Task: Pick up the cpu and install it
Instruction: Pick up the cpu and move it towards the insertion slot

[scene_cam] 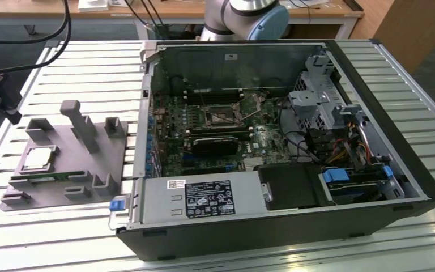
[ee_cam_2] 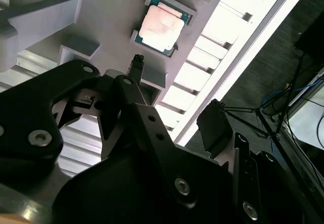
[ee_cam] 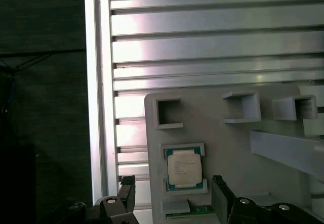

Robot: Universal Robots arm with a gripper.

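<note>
this looks like the pick approach: the wide-open, empty end effector (ee_cam: 172,186) hovers over the cpu (ee_cam: 184,169) in its grey holder (ee_cam: 228,143), and gripping calls for squaring to its edges.

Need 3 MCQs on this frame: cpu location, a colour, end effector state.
1. Against the case, the cpu is: A inside it; B on the tray beside it; C on top of it.
2. Tray colour: A grey; B blue; C red.
3. End effector: A open, empty; B shut on the cpu; C shut, empty.
Key: B, it lies in a tray recess outside the case; A, grey in the exterior view; A, fingers apart, gripping nothing.
</note>
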